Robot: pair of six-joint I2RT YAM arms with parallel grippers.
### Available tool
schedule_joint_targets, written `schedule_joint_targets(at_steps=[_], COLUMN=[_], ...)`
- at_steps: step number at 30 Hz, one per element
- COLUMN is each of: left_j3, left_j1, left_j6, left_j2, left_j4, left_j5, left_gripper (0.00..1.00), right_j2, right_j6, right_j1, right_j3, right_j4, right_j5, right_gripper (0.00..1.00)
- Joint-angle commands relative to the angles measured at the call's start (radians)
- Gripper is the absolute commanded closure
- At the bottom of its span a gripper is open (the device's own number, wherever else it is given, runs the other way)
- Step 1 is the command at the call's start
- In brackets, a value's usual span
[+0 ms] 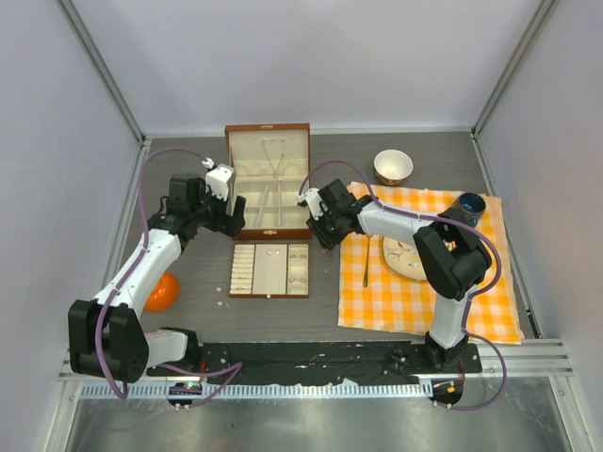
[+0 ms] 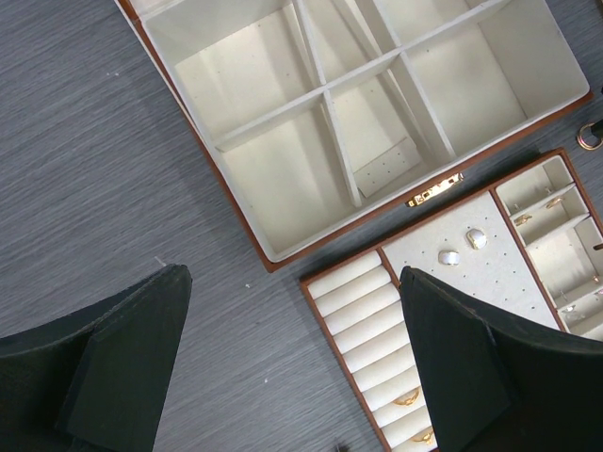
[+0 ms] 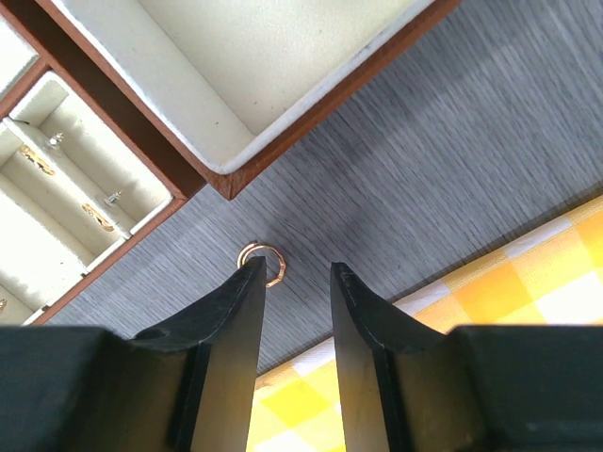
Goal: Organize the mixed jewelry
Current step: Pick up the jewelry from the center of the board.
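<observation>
Gold ring (image 3: 262, 247), grey grained table (image 3: 443, 141) — brown box (image 1: 268, 128) lined cream — yellow-and-white checked cloth (image 1: 405, 301).

Right wrist view: the ring (image 3: 264, 259) is tucked partly behind one black fingertip (image 3: 236, 311), so its 7 o'clock side is covered. Left wrist view: the tray (image 2: 509, 268) runs off the frame at 3 and 6 o'clock, with a finger (image 2: 462, 367) over its middle. From the top, the bits (image 1: 297, 277) in it are too tiny to tell apart.
</observation>
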Motion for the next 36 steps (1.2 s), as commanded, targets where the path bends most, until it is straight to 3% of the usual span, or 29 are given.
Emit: schedule_joint_targets(at_steps=[1, 23, 34, 36], left_j3=[-0.004, -0.010, -0.010, -0.008], left_j1=[0.000, 0.000, 0.000, 0.000], left_j6=[0.001, 0.004, 0.009, 0.009], left_j2=[-0.014, -0.026, -0.026, -0.028], left_j4=[0.041, 0.039, 0.038, 0.036], left_j5=[0.020, 0.022, 0.022, 0.022], left_gripper=[0.02, 0.02, 0.02, 0.02], right_j2=[-0.001, 0.004, 0.030, 0.035], right_j6=[0.014, 0.012, 0.011, 0.011], right_j1=[0.005, 0.007, 0.020, 0.020], right_j3=[0.005, -0.030, -0.069, -0.072], right_j4=[0.039, 0.053, 0.097, 0.097], right_j5=[0.007, 0.015, 0.076, 0.081], right_gripper=[0.61, 0.62, 0.67, 0.73])
